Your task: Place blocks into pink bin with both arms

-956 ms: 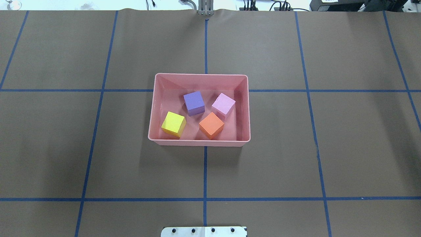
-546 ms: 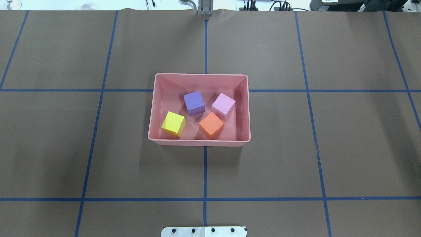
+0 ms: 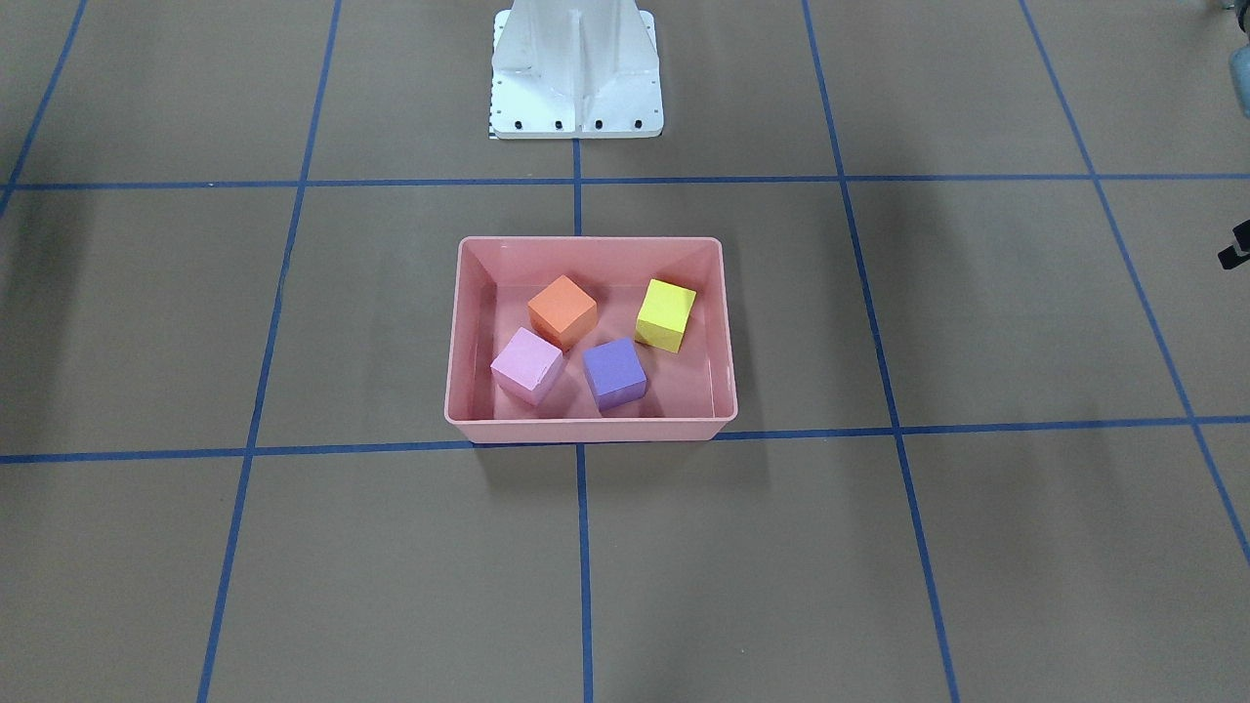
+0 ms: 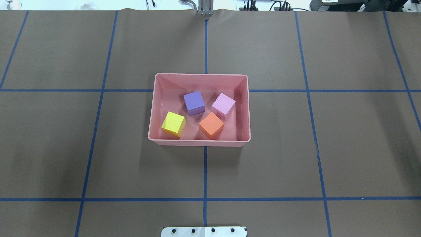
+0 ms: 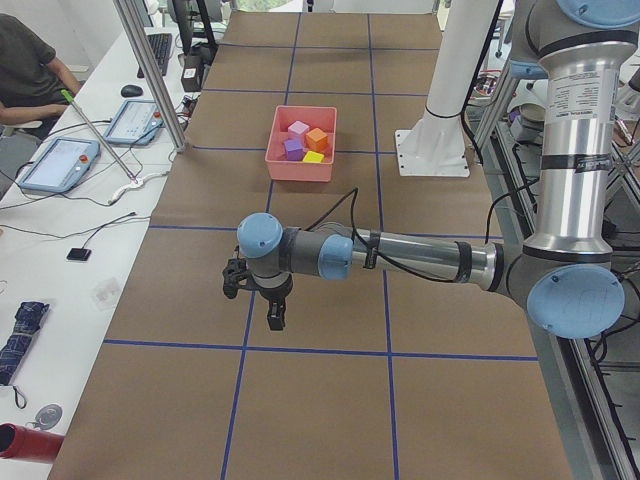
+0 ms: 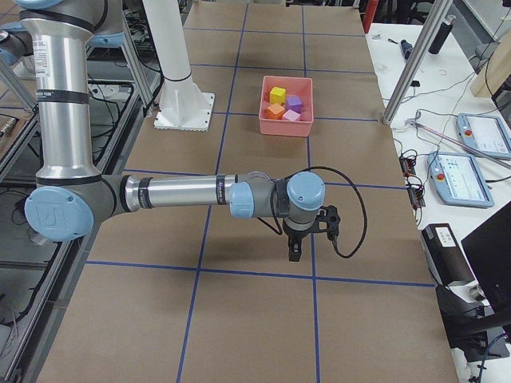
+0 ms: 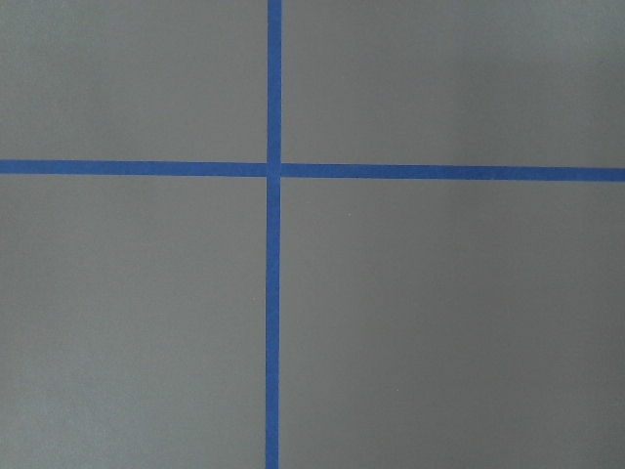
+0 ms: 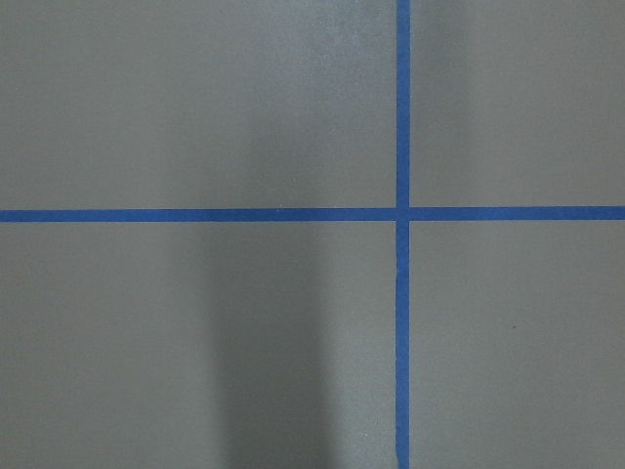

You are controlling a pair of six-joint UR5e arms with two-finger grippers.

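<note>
1. White metal base plate (image 4: 204, 231) sits at the robot's edge of the table, on brown paper (image 4: 98, 158) gridded with blue tape lines (image 4: 205, 171).
2. Farther out, the pink bin (image 4: 199, 76) lies flat and open side up at the table's middle, straddling the centre tape line. Its long axis runs left to right, with a short wall facing each arm's side.
3. Inside it, 4 cubes lie askew to the walls. The yellow block (image 4: 173, 123) is in the near left corner, close to the near wall. The orange block (image 4: 211, 125) is also by the near wall, right of centre.
4. Behind them, the purple block (image 4: 194, 102) sits about mid-bin and the light pink block (image 4: 223, 104) is to its right, just beside the orange one. I cannot tell whether those 2 touch. A strip of bin floor lies open along the far wall.
5. Brown paper runs wide on all 4 sides of the bin. The left arm (image 5: 400, 255) and right arm (image 6: 184, 191) reach out level above it, well apart from the bin, on opposite sides of it.
6. The left gripper (image 5: 272, 312) and right gripper (image 6: 294, 251) point straight down over tape crossings. Only the side views show them, and their jaws stand wide open.
7. Farthest, a metal post (image 4: 205, 8) stands at the table's far edge.
</note>
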